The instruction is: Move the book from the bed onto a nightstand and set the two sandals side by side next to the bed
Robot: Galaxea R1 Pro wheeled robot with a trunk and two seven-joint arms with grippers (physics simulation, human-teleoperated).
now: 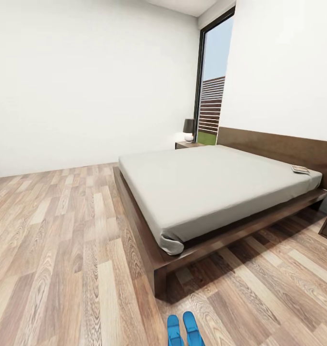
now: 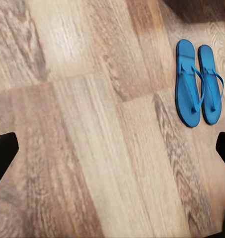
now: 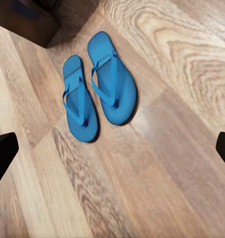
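Lying at two o'clock on the bed (image 1: 202,187), by the headboard, the book (image 1: 300,169) looks thin, light and stiff; pinch its overhanging edge or spine. Sandals (image 1: 185,330) sit paired at six o'clock on the floor (image 1: 62,250). Both grippers' fingers (image 2: 4,153) (image 3: 3,151) are spread apart, empty.

Head camera overlooks bed (image 1: 216,187); both wrist cameras face sandals (image 2: 199,82).

I see two bright blue sandals (image 3: 97,84) on light brown wood-grain planks (image 1: 62,250). The bed (image 1: 231,235) has a dark brown frame and plain pale grey mattress (image 1: 207,187). The book (image 1: 300,169) looks greyish, too small to read. Walls (image 1: 86,81) are white; the lamp (image 1: 188,129) has a dark shade.
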